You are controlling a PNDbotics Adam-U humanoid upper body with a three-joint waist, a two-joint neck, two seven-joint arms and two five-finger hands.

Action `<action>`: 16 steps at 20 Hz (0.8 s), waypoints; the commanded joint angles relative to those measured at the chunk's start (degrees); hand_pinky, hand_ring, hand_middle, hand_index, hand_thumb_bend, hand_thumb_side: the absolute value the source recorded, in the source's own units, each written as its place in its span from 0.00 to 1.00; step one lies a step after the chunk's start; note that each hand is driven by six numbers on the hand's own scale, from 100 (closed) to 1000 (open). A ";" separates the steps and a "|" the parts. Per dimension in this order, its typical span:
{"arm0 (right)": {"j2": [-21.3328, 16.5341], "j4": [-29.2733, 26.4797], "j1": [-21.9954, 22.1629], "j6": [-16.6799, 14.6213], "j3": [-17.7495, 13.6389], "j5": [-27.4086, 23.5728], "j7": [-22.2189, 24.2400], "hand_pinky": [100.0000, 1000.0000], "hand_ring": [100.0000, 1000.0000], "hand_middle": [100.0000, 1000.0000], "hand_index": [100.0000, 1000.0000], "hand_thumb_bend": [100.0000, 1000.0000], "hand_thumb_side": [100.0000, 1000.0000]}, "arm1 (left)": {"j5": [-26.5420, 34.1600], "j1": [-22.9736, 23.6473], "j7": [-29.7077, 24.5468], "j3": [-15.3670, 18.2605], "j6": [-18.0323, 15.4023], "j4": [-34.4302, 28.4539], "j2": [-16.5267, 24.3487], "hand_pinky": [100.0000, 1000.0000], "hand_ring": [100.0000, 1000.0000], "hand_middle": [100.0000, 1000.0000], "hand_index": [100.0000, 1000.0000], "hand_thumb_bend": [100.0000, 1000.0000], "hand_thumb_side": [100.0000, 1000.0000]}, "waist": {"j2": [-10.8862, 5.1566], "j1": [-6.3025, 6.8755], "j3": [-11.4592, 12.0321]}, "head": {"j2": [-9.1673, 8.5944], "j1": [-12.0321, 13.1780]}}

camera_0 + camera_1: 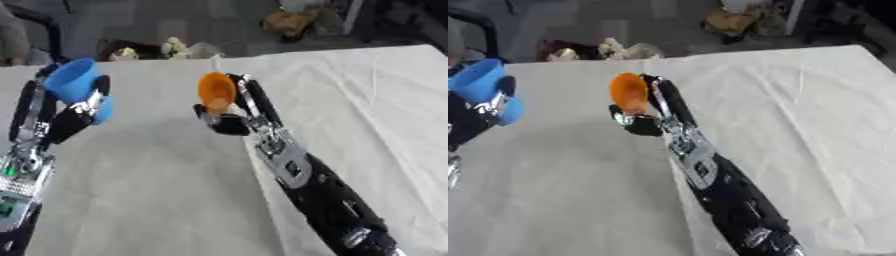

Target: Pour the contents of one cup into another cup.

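No readable brand, label or writing on anything in view.

Left hand (74, 112): fingers curled round the blue cup (77, 82). Cup is smooth matte plastic, round, wider at the rim, tipped so its open mouth faces up and toward the far-left. Rim stands above the fingertips; the base sits down inside the grip, with a rounded blue bit showing just right of the fingers. Held clear of the table.

Right hand (241, 107): fingers (255, 97) run long and nearly straight up the right side of the orange cup (215, 91), thumb tucked under and left of it, so the cup is pinched between thumb and fingers. Cup is smooth orange plastic, smaller than the blue one, seen as a tapered oval; mouth looks turned up toward the camera, contents can't be made out. Also off the table.

The two cups are well apart, the orange one out to the right of the left-hand fingers, and somewhat lower.

Arms: black shells, silver jointed metal at the wrists.

Table (157, 190) under both hands is covered in a white cloth (815, 115), matte woven look, with creases and shallow folds mostly right of the right-hand fingers. Dark blurry clutter beyond the far edge, not identifiable.
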 commanded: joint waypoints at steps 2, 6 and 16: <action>-1.03 -3.47 -0.49 -0.84 2.97 -1.69 4.61 0.65 0.73 0.19 0.32 0.00 0.16 | 0.64 -1.37 -3.19 -0.80 -0.17 -2.74 3.35 0.40 0.22 0.16 0.67 0.00 0.36 | -1.30 0.16 -0.03 | 0.18 -0.23; -0.33 -4.09 0.07 -1.81 5.49 -3.32 8.71 0.66 0.73 0.18 0.32 0.00 0.16 | 0.61 -2.81 -6.27 -2.29 -0.66 -3.87 5.02 0.41 0.22 0.16 0.67 0.00 0.35 | -1.43 0.32 0.01 | 0.25 -0.21; 2.30 -2.48 0.69 -4.50 8.83 -4.06 13.96 0.66 0.73 0.17 0.32 0.00 0.16 | -0.87 -6.19 -12.63 -6.13 -3.28 -4.53 7.30 0.41 0.22 0.16 0.66 0.00 0.31 | -1.64 0.62 -0.06 | 0.02 -0.38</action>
